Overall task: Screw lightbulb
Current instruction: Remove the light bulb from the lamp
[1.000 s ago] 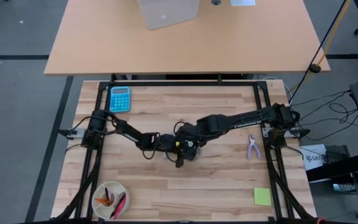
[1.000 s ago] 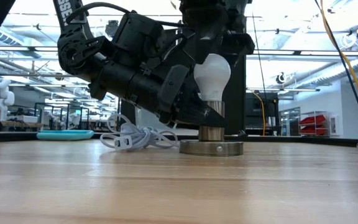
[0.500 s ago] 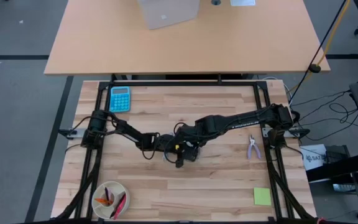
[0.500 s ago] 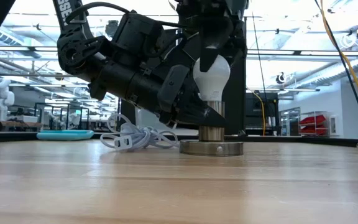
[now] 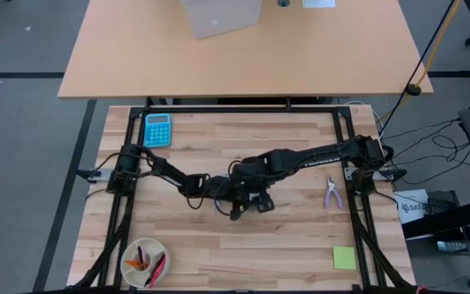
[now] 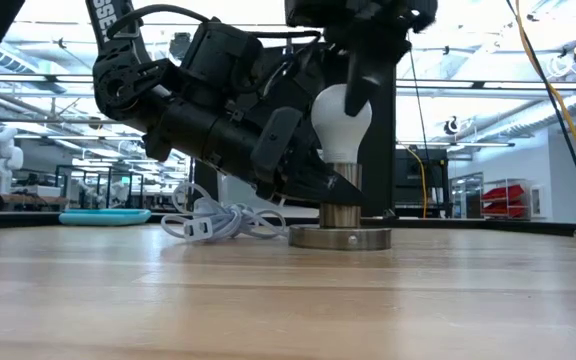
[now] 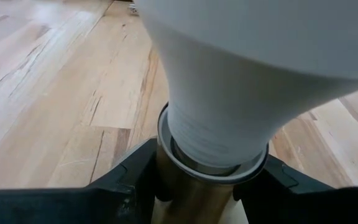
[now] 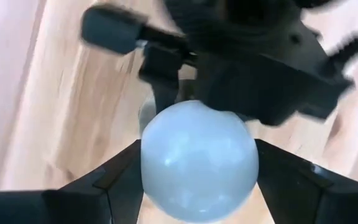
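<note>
My left tool comes in low from nine o'clock and is clamped on the brass-coloured socket barrel, one dark finger pressed to each side of it just under the bulb's collar. That barrel stands upright on the round flat metal base disc, which sits on the table near its middle.

The lightbulb stands upright in the socket, globe up, its narrow end down inside the barrel; in the high view it is hidden under my arms. My right tool hangs straight above it, reaching in from three o'clock, with its fingers spread to either side of the globe. In the right wrist view they sit just beside the glass, but I cannot tell whether they touch it.

The white coiled cable lies on the table just beside the disc, at its nine o'clock in the low view. Towards eleven o'clock lies a teal calculator, at three o'clock a pair of pliers.
</note>
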Motion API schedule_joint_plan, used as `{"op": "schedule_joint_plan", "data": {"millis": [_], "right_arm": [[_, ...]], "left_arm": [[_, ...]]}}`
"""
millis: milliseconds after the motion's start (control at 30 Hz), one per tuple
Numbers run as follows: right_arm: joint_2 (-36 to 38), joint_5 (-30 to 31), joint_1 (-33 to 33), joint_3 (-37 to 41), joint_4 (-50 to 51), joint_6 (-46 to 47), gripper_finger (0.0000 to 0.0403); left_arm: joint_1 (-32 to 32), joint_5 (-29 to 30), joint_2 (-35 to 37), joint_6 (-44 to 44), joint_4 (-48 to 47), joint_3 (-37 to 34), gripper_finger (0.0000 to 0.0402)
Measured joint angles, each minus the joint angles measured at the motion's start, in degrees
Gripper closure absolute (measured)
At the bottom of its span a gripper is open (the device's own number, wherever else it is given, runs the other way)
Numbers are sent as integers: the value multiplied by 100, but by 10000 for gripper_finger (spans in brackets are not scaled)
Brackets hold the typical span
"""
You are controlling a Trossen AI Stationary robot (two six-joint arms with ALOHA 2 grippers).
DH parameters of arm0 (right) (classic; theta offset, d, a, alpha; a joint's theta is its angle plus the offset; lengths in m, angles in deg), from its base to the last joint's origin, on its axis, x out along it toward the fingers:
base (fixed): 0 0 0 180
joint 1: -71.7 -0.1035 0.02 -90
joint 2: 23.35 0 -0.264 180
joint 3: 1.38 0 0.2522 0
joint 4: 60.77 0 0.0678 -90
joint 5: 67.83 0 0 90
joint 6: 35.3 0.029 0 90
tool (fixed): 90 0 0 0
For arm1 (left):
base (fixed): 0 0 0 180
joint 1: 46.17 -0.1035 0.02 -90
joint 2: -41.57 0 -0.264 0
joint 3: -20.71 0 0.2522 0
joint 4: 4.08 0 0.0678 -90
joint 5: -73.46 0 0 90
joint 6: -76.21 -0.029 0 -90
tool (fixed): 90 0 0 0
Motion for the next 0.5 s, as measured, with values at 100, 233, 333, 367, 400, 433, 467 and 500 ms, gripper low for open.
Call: {"op": "schedule_joint_plan", "data": {"millis": [100,233,333,367,400,433,467,500], "right_arm": [[8,-24,0,-2,-6,-1090,143],[8,9,3,-2,-104,-1652,139],[8,1,20,2,-133,-1418,122],[8,17,22,5,-137,-1228,112],[5,76,22,9,-170,-998,103],[-7,135,26,3,-257,-686,92],[-9,147,28,7,-267,-387,81],[-11,156,28,7,-266,-67,71]], "left_arm": [[2,-5,0,-4,-1,0,227],[2,-24,0,3,1,-4,227],[2,-41,0,18,2,-7,227],[1,-45,0,46,2,-7,227],[-1,-50,0,79,3,-6,227],[-7,-67,0,109,10,-9,227],[-9,-80,0,111,2,-5,227],[-9,-79,0,108,2,-4,227]]}}
